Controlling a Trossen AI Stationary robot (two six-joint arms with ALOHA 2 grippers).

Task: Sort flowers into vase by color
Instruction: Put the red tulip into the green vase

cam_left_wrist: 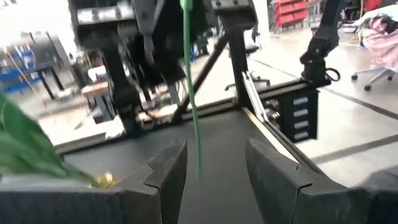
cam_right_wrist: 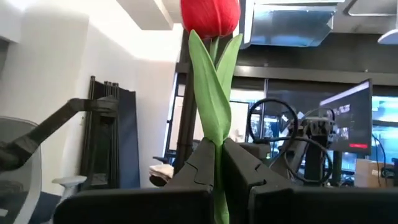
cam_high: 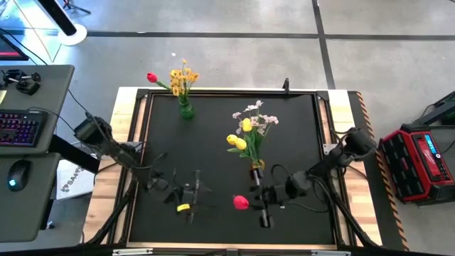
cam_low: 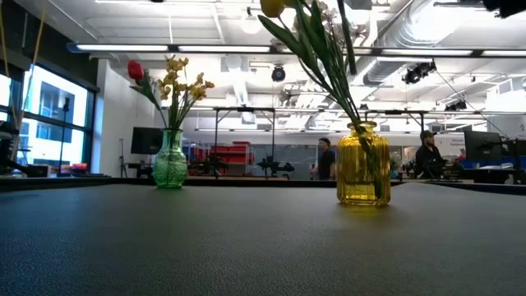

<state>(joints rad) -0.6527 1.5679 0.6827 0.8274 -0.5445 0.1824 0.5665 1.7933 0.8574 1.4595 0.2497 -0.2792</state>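
Observation:
My right gripper (cam_high: 257, 200) (cam_right_wrist: 217, 148) is over the table's near middle, shut on a red tulip (cam_right_wrist: 210, 15) whose bloom (cam_high: 241, 203) shows just left of it. My left gripper (cam_high: 186, 196) (cam_left_wrist: 214, 165) hovers to its left, open. The tulip's thin green stem (cam_left_wrist: 191, 93) hangs ahead of the left gripper's fingers, apart from them. A green glass vase (cam_high: 185, 110) (cam_low: 170, 160) near the far edge holds a red bloom (cam_high: 151, 77) and an orange-yellow sprig (cam_high: 183, 75). A yellow vase (cam_high: 257, 166) (cam_low: 362, 164) holds two yellow tulips (cam_high: 237, 142) and a pink-white sprig (cam_high: 256, 114). My right gripper pinches the red tulip's stem (cam_right_wrist: 217, 163) between its two fingers, just below the leaves (cam_right_wrist: 208, 93). The fingers point across the stem. The bloom stands above the fingertips. The flower is lifted clear of the table, and its free lower stem shows in the left wrist view.
The black mat (cam_high: 213, 142) has open room between the two vases and the grippers. A wooden frame (cam_high: 121, 178) borders it. A desk with a keyboard (cam_high: 21, 128) stands to the left and a red case (cam_high: 419, 160) to the right. People stand far behind the table (cam_low: 326, 158).

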